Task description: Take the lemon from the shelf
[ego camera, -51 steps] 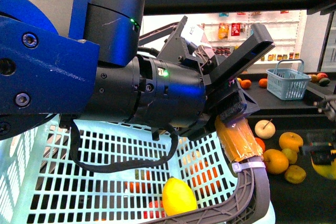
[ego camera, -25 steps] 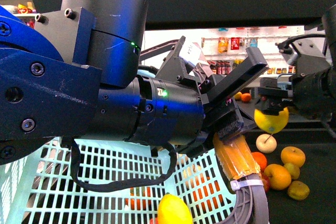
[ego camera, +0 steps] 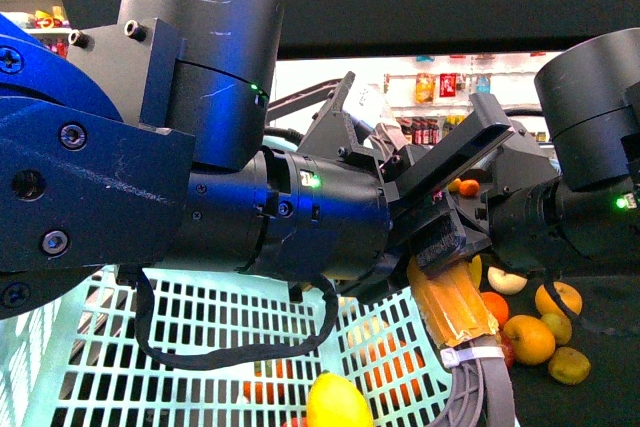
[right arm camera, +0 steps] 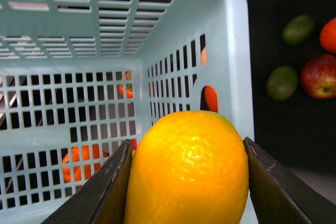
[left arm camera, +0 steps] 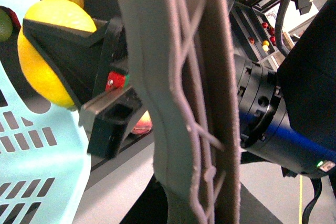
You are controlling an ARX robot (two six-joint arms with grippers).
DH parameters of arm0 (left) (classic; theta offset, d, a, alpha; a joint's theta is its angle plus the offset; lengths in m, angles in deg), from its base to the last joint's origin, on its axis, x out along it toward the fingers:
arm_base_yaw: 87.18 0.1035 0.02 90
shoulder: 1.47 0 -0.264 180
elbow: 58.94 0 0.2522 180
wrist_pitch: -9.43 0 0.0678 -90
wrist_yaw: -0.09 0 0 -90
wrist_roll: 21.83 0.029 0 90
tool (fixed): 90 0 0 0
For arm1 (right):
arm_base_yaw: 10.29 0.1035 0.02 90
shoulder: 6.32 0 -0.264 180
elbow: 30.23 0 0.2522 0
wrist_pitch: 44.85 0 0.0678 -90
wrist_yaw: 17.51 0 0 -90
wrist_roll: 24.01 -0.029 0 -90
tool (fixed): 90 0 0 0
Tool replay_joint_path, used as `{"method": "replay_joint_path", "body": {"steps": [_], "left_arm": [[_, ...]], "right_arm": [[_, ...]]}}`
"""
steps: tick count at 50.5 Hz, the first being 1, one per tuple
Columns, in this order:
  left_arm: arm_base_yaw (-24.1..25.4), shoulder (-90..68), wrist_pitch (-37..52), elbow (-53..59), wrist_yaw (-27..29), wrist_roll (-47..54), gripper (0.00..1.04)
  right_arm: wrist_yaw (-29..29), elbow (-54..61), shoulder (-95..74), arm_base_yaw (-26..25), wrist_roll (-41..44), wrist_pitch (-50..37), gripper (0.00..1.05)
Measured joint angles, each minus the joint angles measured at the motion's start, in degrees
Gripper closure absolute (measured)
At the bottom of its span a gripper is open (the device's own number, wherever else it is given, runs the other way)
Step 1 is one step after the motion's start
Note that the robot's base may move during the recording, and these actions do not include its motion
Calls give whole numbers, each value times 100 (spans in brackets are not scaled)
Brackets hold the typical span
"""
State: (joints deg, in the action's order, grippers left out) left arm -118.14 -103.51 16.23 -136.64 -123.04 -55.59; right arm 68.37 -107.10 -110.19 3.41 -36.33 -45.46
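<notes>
A yellow lemon [right arm camera: 189, 171] sits clamped between the two dark fingers [right arm camera: 100, 192] of my right gripper [right arm camera: 189, 184]. It hangs over the rim of the pale blue basket [right arm camera: 226, 51]. In the front view the right arm [ego camera: 585, 187] is at the right, and only a sliver of that lemon [ego camera: 476, 269] shows behind my left gripper [ego camera: 445, 212]. The left gripper is shut on the basket handle [ego camera: 455, 307], orange-taped above and grey below. The handle [left arm camera: 184, 103] fills the left wrist view, with the held lemon [left arm camera: 44, 51] beside it. The shelf's dark tray [right arm camera: 283, 129] lies past the basket.
Another lemon [ego camera: 335, 402] lies inside the basket, and some oranges show through its slots. Oranges and yellow fruit [ego camera: 530, 337] lie on the dark tray [ego camera: 600, 397] at the lower right. Green fruits [right arm camera: 282, 82] and a red apple [right arm camera: 318, 75] lie on the tray beside the basket.
My right gripper took the lemon from the tray at the far right, lifted it and carried it left, up to the basket rim behind the left gripper. The left arm stayed nearly still.
</notes>
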Motion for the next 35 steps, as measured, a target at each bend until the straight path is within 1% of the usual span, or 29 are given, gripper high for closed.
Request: {"method": "replay_joint_path", "body": {"steps": [3,6,7,11,16,17,25,35], "left_arm": [[0,0,0,0,4,4,96],[0,0,0,0,2,2,96],[0,0,0,0,0,2,96],[0,0,0,0,-4,2,96],[0,0,0,0,-7,-4,96],[0,0,0,0,-20,-17,96],[0,0,0,0,-26,-42,96],[2,0,0,0,15,-42,96]], "right_arm": [[-24,72,0,72,9,0,48],[-24,103,0,109,2,-11,37],[-24,103,0,118,2,-17,32],[2,103,7,111,0,-59,18],[28,103,11,68,-17,-122,7],[42,105,15,48,-35,-142,6],[181,109,136,-162,-57,-212,8],[570,433,927,-857,118,-575,8]]}}
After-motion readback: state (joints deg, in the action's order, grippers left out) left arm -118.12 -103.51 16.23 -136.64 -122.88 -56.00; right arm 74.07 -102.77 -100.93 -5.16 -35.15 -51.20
